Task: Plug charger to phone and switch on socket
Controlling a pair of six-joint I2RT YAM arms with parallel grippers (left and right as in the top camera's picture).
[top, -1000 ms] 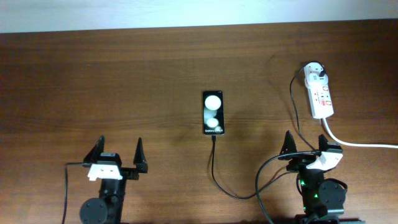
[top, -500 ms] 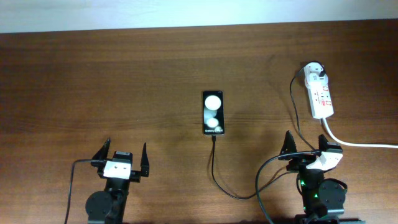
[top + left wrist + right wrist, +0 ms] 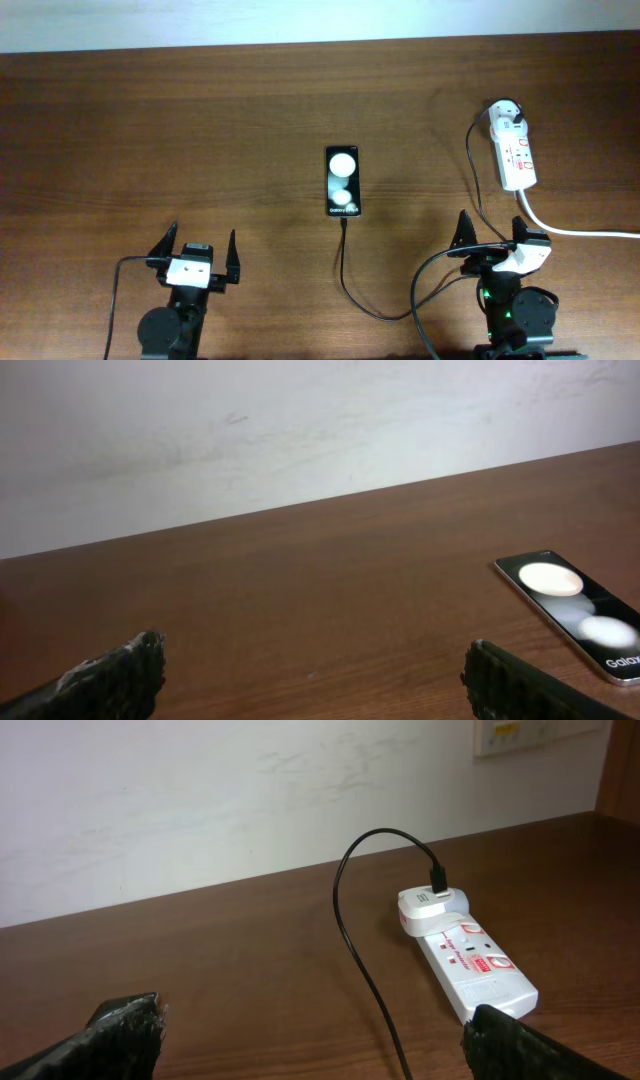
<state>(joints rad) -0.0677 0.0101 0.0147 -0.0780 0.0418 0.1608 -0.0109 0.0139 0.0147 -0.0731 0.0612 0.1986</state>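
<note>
Overhead: charger (image 3: 342,250) tip at phone (image 3: 342,181) btm (adapter (image 3: 506,113) in socket (image 3: 518,160))

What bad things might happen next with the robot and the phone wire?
1. The charger cable loops right beside the right gripper. If that arm moves, it might snag the cable and tug the phone.
2. The socket has small red-marked switches close to the white adapter. The wide open gripper may bump the adapter instead of a switch.
</note>
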